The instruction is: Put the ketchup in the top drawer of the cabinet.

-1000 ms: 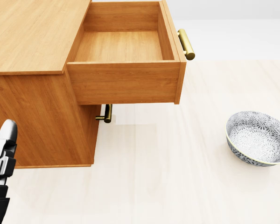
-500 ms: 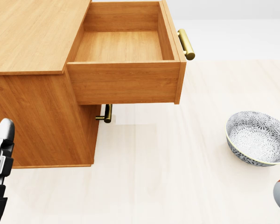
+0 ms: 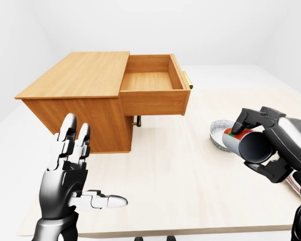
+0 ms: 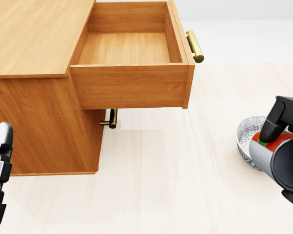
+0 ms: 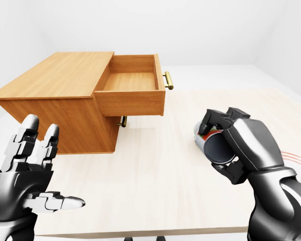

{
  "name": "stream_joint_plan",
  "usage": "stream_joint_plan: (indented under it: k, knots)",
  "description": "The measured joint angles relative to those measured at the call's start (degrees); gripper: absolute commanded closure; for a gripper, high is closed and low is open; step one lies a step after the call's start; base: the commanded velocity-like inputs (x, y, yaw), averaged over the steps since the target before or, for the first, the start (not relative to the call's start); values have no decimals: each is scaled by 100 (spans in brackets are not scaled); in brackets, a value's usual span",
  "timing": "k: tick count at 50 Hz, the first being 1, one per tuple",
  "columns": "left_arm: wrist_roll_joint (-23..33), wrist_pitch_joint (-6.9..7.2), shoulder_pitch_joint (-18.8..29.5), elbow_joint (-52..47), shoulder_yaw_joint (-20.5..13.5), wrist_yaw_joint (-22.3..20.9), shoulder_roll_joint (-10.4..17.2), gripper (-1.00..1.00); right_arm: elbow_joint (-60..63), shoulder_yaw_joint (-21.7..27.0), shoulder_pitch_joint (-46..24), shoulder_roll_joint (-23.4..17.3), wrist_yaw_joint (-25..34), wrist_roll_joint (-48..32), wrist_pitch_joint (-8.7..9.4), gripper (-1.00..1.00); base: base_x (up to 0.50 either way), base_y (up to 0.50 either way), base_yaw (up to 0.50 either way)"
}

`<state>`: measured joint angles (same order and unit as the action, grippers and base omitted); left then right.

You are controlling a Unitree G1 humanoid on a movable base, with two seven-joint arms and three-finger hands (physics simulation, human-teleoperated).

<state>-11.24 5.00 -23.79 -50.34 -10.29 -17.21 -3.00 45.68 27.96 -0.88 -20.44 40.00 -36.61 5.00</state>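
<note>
Your right hand (image 3: 271, 143) sits at the right edge of the left-eye view, its fingers (image 3: 242, 119) wrapped round the ketchup (image 3: 245, 142). You hold the bottle lying on its side above the table, its dark round end turned toward the camera and its red, white and green label just showing under a fingertip. In the head view the bottle covers part of the patterned bowl (image 4: 245, 131) at the right edge.

Your left hand (image 3: 70, 170) is at the lower left of the left-eye view, held upright with the fingers spread and the thumb pointing right; it grips nothing and hangs over the pale table (image 3: 170, 170), apart from the cabinet.

You have the wooden cabinet (image 3: 75, 90) in the upper left of the frame. Its top drawer (image 3: 153, 83) stands pulled out to the right, with a bare wooden floor inside and a brass handle (image 4: 195, 46) on its far right face. A second brass handle (image 4: 112, 118) shows below the drawer. The ketchup is well right of the drawer and lower in the picture.
</note>
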Motion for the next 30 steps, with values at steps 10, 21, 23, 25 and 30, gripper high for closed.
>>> stream_joint_plan:
  k: [10, 21, 23, 25, 30]
  knots:
    - [0, 0, 25, 23, -6, 13, 6, -100, 686, -652, -434, 66, 0, -187, -1, 100, 0, 0, 0]
    - [7, 0, 30, 33, 7, 18, 10, -100, 1302, -1138, -315, 596, 0, 67, 0, 100, 0, 0, 0]
    - [9, 0, 24, 44, 10, 14, 9, -100, 1345, -1198, -226, 729, 0, 174, 0, 100, 0, 0, 0]
    - [11, 0, 19, 53, 12, 11, 8, -100, 1381, -1248, -151, 835, 0, 270, 0, 100, 0, 0, 0]
    - [13, 0, 9, 69, 17, 7, 7, -100, 1432, -1342, -16, 1010, 0, 476, 0, 100, 0, 0, 0]
